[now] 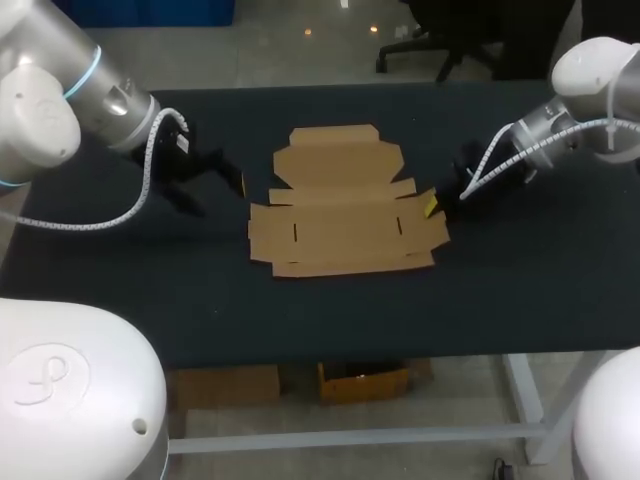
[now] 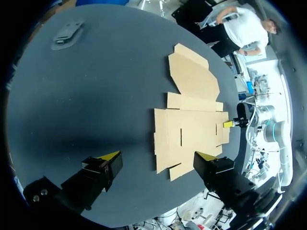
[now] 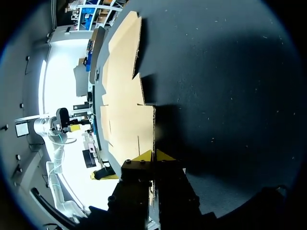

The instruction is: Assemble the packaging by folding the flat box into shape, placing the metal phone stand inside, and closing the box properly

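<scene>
cardboard box (image 1: 345,205) is laid flat in the middle of the table (image 1: 520,290), its right edge pinched by the right tool (image 3: 153,154); the left tool (image 1: 213,190) is held wide toward the table's left edge

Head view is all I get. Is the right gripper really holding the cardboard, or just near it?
Observer: In its wrist view the right gripper has both yellow tips pinched on the edge of the flat box, so it looks like it is holding it.
Operator: Where's the phone stand? I can't find it!
Observer: The left wrist view shows a grey metal piece, likely the phone stand, lying on the table far ahead of the left gripper, apart from the box.
Operator: Is the left one grabbing anything?
Observer: No. Its yellow tips stand wide apart, the box ahead of them untouched.
</scene>
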Available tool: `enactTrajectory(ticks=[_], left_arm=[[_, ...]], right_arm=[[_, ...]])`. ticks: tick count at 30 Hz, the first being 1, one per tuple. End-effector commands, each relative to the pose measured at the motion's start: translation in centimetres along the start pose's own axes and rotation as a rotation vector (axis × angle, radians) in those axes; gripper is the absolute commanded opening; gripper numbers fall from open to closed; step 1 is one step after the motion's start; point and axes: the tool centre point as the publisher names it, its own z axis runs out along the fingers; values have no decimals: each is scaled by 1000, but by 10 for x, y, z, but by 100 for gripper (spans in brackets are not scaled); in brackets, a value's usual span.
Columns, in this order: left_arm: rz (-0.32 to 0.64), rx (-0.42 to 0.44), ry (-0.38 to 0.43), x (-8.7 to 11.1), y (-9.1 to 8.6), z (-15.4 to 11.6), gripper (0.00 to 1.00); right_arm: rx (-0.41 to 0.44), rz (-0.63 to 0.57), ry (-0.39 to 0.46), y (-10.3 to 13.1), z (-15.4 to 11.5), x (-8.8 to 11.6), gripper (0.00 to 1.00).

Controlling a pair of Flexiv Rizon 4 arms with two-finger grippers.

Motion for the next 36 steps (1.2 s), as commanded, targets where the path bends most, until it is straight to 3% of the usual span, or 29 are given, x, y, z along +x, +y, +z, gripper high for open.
enactTrajectory(ticks=[1,36], left_arm=[[1,15,-4,0,7,-5,100],[4,43,0,3,27,-16,100]], right_arm=[[-19,-9,6,-12,-2,1,0],[-17,-45,49,-67,5,9,0]])
